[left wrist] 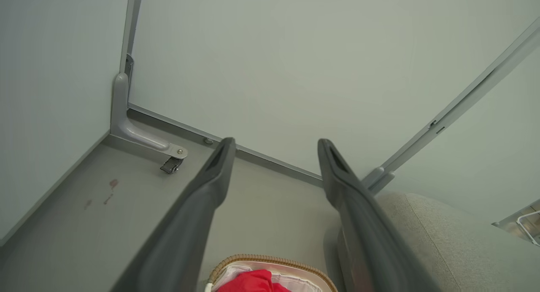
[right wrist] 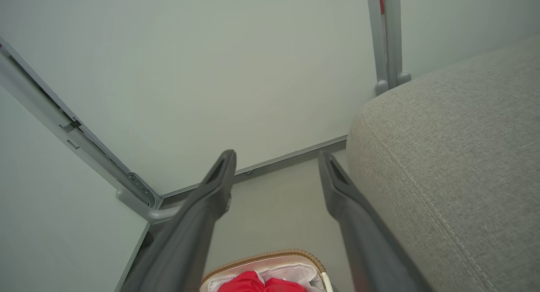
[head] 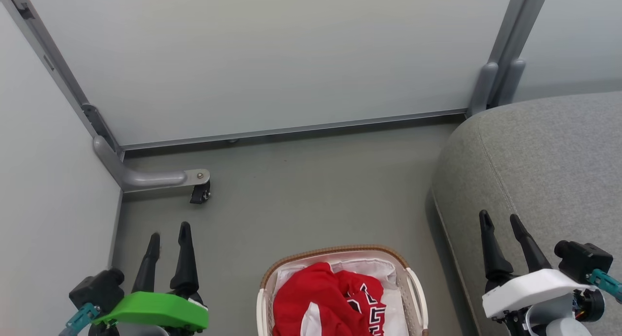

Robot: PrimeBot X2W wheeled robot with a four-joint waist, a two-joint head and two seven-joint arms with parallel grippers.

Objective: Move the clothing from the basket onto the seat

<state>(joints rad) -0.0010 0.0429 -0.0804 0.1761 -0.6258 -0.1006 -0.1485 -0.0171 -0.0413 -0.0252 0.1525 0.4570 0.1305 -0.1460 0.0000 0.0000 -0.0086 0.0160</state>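
**Red clothing heaped in the basket, both my grippers spread and empty**

Nearest me, the clothing (head: pixel 330 297) lies crumpled inside the basket (head: pixel 335 252) at the bottom of my head view. It is bright red fabric with a white trim band low down and black-and-white numerals on the fold to the right, and the white liner (head: pixel 379 268) shows around it. The basket, with its brown woven rim, stands on the grey floor (head: pixel 301 195), near the seat (head: pixel 549 156), a big grey cushion with a rounded edge and stitched seam. My left gripper (head: pixel 170 231) hangs left of the basket, fingers apart and holding nothing. My right gripper (head: pixel 499 215) hovers over the seat's edge, likewise parted. Beyond stands a pale partition panel (head: pixel 267 59) on a castered foot (head: pixel 200 193).
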